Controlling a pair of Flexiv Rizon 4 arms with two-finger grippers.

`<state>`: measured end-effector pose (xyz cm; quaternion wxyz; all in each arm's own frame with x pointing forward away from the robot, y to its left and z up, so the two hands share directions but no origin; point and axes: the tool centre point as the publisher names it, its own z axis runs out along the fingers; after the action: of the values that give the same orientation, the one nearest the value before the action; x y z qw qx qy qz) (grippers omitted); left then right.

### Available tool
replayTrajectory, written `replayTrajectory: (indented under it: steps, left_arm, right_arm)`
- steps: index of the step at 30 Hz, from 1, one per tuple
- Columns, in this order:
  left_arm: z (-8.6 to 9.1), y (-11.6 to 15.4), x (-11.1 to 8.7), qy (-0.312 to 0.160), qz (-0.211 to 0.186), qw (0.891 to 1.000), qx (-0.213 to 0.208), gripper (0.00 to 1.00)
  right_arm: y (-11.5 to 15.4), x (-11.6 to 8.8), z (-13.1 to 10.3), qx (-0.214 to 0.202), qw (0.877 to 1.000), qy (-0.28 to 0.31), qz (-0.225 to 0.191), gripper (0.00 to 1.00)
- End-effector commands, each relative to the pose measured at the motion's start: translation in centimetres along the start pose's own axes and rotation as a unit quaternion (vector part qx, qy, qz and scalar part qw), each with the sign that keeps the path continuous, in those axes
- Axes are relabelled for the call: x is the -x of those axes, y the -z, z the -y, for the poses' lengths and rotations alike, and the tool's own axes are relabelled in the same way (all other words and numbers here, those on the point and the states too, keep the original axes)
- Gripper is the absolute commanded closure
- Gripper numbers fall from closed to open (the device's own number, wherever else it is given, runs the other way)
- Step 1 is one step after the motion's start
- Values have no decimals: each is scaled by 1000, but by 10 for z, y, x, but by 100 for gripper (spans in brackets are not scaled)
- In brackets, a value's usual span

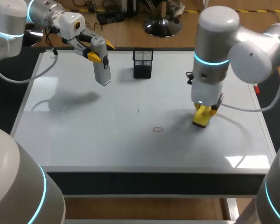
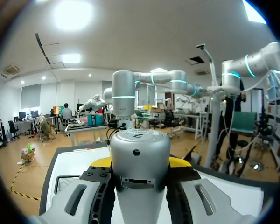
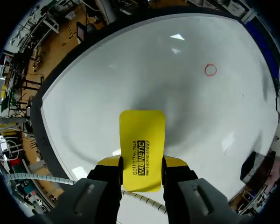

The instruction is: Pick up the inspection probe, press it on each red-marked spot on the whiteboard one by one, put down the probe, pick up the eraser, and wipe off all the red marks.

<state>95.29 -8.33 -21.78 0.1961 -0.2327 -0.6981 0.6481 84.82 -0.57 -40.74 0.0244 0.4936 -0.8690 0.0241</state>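
My right gripper [image 3: 141, 164] is clamped on the flat yellow rectangular whiteboard eraser [image 3: 142, 135], one yellow-tipped finger against each long edge, with most of the eraser sticking out past the fingertips. In the head view it stands on end at about 3 o'clock from the middle of the white-surfaced whiteboard [image 1: 107, 140]. Its lower end is down at the surface, though I cannot tell for sure that it touches. One small red ring mark [image 1: 157, 129] lies on the board at roughly 8 o'clock from the eraser and apart from it. In the right wrist view the ring is ahead of the eraser, beyond its far end. A short dark tick [image 1: 138, 110] sits at about 11 o'clock from the ring. My left gripper [image 1: 101, 50] is closed around the silver-grey cylindrical inspection probe [image 1: 101, 67], which is held upright near the board's 10 o'clock corner with its tip pointing down. A black wire-mesh holder [image 1: 143, 63] stands at 3 o'clock from the probe, near the far edge.
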Motion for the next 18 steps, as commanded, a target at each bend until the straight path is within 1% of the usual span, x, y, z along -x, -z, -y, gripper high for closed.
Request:
replayTrajectory:
  steps: [1,9,18]
  left_arm:
    - [0,1,1,0,-3,1000,-1,100]
    - [0,1,1,0,-3,1000,-1,100]
    - [0,1,1,0,-3,1000,-1,100]
  right_arm:
    - [11,9,-25,-32,999,22,-4,100]
    - [13,40,-66,-27,996,90,5,100]
    - [7,79,-94,-17,989,145,10,100]
